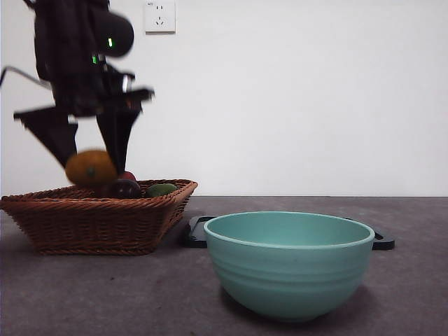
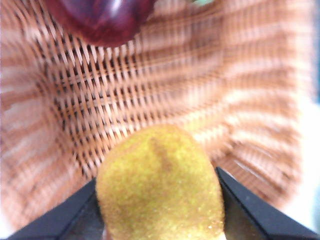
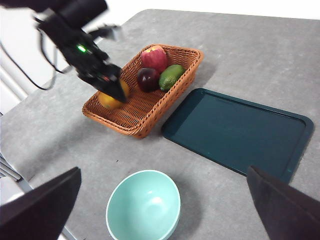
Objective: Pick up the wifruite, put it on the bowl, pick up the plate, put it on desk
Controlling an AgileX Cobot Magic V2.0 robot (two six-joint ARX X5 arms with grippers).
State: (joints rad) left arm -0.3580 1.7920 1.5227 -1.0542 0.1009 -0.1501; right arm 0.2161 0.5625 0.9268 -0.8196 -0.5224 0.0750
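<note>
Left hand (image 1: 92, 166) points downward above the wicker basket (image 1: 98, 217), grasping the wifruite (image 1: 90, 168) clear of it. Right hand (image 3: 160, 210) released, raised over the tabletop (image 3: 240, 45). Three fruits in basket; one bowl (image 1: 288, 262).

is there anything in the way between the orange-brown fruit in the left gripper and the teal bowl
Nothing visible blocks it. The left gripper holds the oval orange-brown fruit above the brown wicker basket, higher than its rim. The round teal glazed bowl stands open, apart from the basket.

Woven wicker basket (image 1: 98, 217), glossy glazed bowl (image 1: 288, 262), matt desk (image 1: 105, 294).
</note>
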